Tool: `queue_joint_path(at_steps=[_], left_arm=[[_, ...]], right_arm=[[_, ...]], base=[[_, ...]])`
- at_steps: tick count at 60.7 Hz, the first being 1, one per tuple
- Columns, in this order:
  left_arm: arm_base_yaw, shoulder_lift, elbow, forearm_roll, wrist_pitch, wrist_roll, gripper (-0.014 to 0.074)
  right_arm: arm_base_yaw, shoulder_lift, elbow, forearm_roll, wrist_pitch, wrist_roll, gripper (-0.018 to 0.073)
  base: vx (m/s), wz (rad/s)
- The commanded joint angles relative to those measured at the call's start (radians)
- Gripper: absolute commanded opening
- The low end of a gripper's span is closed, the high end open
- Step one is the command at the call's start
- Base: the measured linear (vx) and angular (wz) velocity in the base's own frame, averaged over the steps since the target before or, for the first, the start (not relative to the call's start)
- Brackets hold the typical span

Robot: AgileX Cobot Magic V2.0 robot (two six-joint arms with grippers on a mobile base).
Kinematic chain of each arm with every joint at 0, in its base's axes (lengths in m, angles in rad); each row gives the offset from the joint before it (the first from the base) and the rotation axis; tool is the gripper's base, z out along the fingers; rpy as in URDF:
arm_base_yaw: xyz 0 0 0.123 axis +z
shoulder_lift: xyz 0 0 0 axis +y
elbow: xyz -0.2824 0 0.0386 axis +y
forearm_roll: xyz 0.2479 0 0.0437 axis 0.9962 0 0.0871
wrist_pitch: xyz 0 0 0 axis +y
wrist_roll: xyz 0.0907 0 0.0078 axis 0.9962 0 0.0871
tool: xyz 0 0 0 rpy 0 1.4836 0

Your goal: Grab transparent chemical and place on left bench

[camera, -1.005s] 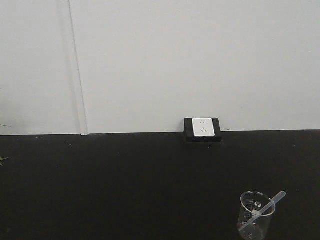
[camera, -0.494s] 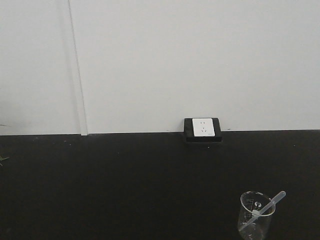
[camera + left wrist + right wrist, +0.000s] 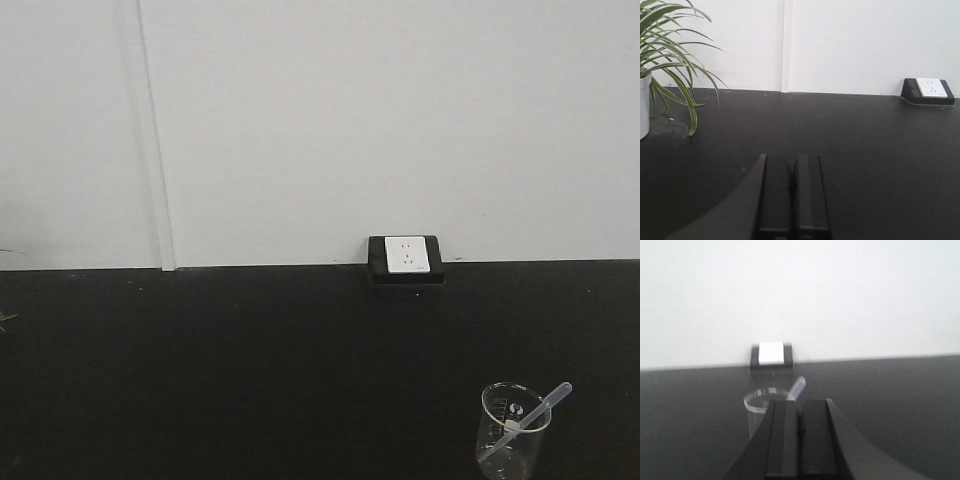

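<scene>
Countertop [image 3: 200, 380], matte black, is filling the lower half of the front-facing view, with a white wall socket [image 3: 405, 256] sitting at its back edge near the centre. At five o'clock a clear beaker [image 3: 497, 445] is standing upright. The clear pipette [image 3: 527, 417] is leaning inside it, its tip down in the beaker and its bulb end poking over the rim toward two o'clock. No arm is showing here.

In the left wrist view, the left gripper [image 3: 792, 200] is pointing toward twelve o'clock from the bottom centre. Its jaws are pressing together with nothing between them. It is hovering low over bare countertop, and a spider plant [image 3: 667, 55] is spreading at ten o'clock. The pipette is not appearing in this view.

In the right wrist view, the right gripper [image 3: 800, 440] is also aiming at twelve o'clock, jaws closed on nothing. The beaker is sitting just beyond its tips, slightly toward eleven o'clock, with the bulb rising above the rim.

The pipette is likely very light, thin, bendy and slick, and its bulb would squash. The stem just above the rim looks like the best place to grip. The jaws need opening first, and a sideways tug could tip the beaker. The left bench is not showing in any view.
</scene>
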Motion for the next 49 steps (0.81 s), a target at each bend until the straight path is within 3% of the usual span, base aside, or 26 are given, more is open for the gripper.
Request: queue_joint_path(at_steps=[1, 9, 19, 32, 40, 49], left_arm=[[-0.002, -0.019, 0.016, -0.001, -0.078, -0.008, -0.0003], [-0.002, -0.019, 0.016, -0.001, -0.078, -0.008, -0.0003], [-0.002, -0.019, 0.016, -0.001, -0.078, -0.008, -0.0003], [-0.002, -0.019, 0.016, -0.001, -0.078, -0.008, -0.0003], [-0.002, -0.019, 0.016, -0.001, -0.078, -0.008, -0.0003], [-0.002, -0.019, 0.016, -0.001, -0.078, -0.008, -0.0003]], right_arm=[[0.0, 0.017, -0.062, -0.009, -0.081, 0.016, -0.0008], [0.0, 0.14, -0.221, -0.057, 0.043, -0.023, -0.0008], [-0.005, 0.343, -0.313, -0.135, 0.046, -0.074, -0.0002], [-0.005, 0.56, -0.35, -0.13, -0.027, -0.074, 0.0033], [-0.005, 0.657, -0.35, -0.129, -0.124, -0.032, 0.011], [-0.005, 0.775, -0.35, -0.13, -0.241, -0.007, 0.0265]], base=[[0.0, 0.0], [0.0, 0.0], [0.0, 0.0], [0.0, 0.0], [0.0, 0.0], [0.0, 0.0]])
